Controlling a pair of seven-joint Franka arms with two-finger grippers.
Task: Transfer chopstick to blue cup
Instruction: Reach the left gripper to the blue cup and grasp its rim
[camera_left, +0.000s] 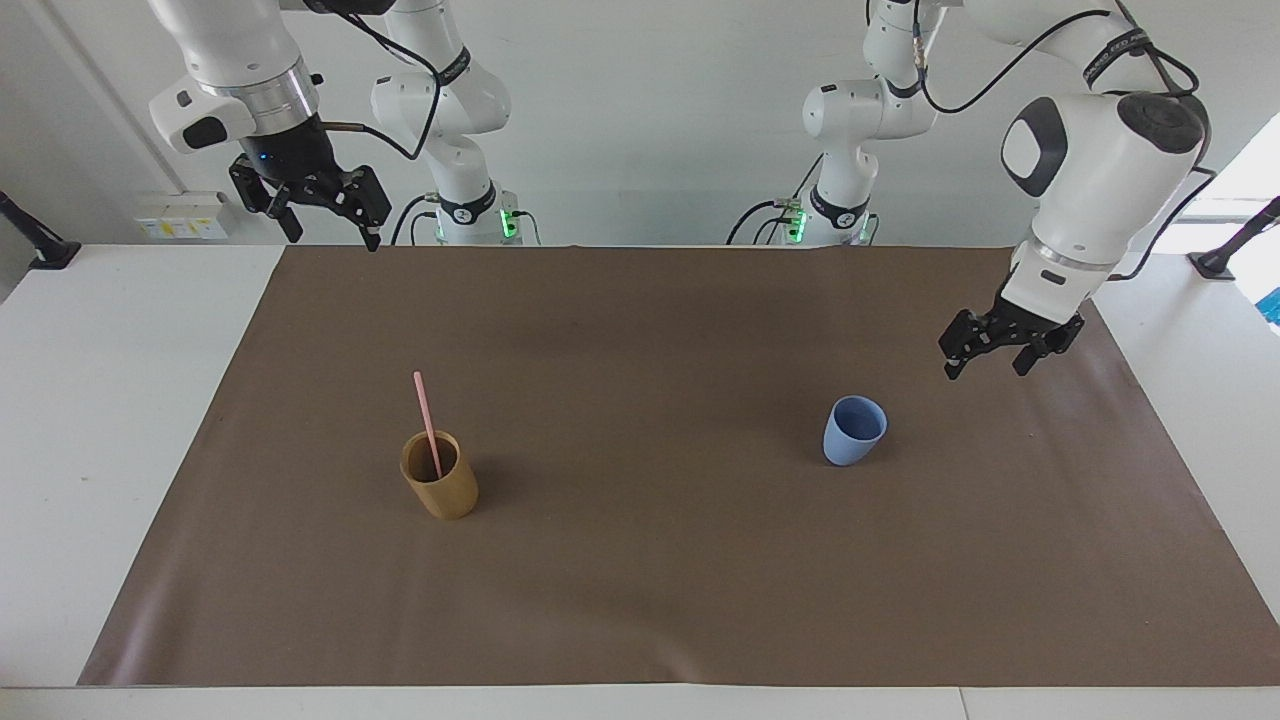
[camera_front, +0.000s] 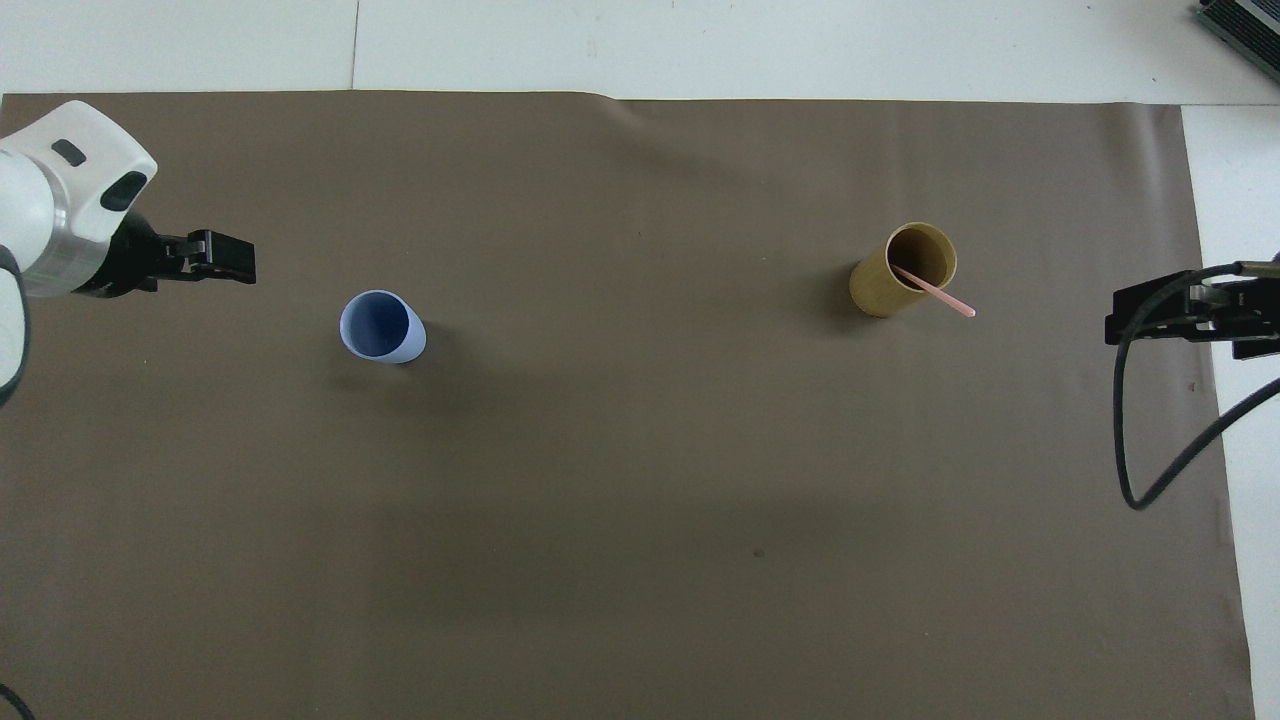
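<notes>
A single pale pink chopstick (camera_left: 427, 415) stands tilted in the tan cup (camera_left: 446, 492), its upper half sticking out; both also show in the overhead view, the chopstick (camera_front: 940, 295) in the tan cup (camera_front: 876, 288). The blue cup (camera_left: 853, 432) stands upright and empty toward the left arm's end, also in the overhead view (camera_front: 380, 327). My left gripper (camera_left: 985, 368) is open and empty, well above the mat short of the blue cup, apart from it; it also shows in the overhead view (camera_front: 232, 270). My right gripper (camera_left: 333, 238) is open and empty, high over the mat's edge at the right arm's end (camera_front: 1150, 315).
A brown mat (camera_left: 640, 600) covers most of the white table (camera_left: 100, 420). A black cable (camera_front: 1150, 460) hangs from the right arm over the mat's edge. The two cups stand far apart on the mat.
</notes>
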